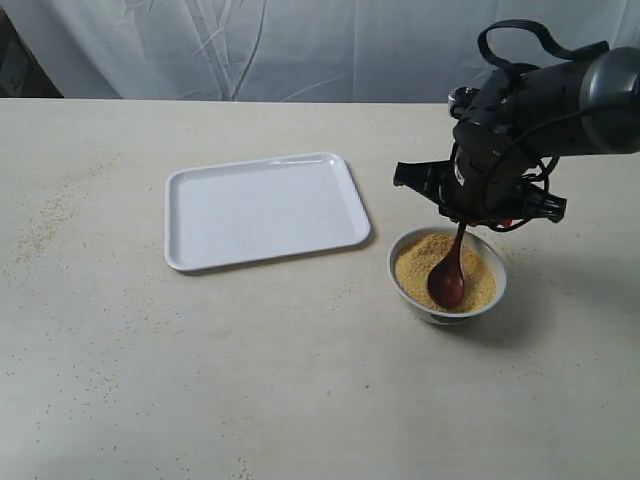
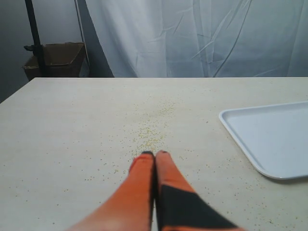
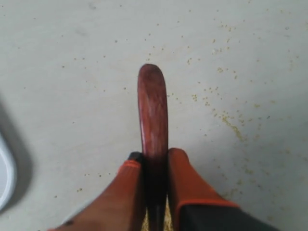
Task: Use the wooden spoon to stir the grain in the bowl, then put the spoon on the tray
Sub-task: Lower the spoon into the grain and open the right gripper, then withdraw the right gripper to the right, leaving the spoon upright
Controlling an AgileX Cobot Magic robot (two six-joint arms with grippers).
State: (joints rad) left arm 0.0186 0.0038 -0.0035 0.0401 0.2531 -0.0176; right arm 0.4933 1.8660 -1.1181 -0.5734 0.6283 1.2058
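Note:
The small white bowl (image 1: 408,292) stands right of the tray, filled with golden grain (image 1: 482,280). The dark reddish wooden spoon (image 1: 447,281) stands steeply in it, its oval end resting in the grain. My right gripper (image 1: 462,216) hangs just above the bowl, shut on the handle. In the right wrist view the handle (image 3: 152,103) sticks out past the orange fingers of that gripper (image 3: 153,156), and a sliver of grain (image 3: 166,222) shows below. The white tray (image 1: 265,210) lies flat with nothing on it. My left gripper (image 2: 155,154) is shut on nothing, high over the table beside the tray (image 2: 274,139).
Loose grains are scattered over the beige table, thickest at the far left (image 1: 40,230) and ahead of the left gripper (image 2: 151,132). A white curtain hangs behind the table. A cardboard box (image 2: 57,57) sits beyond the far edge.

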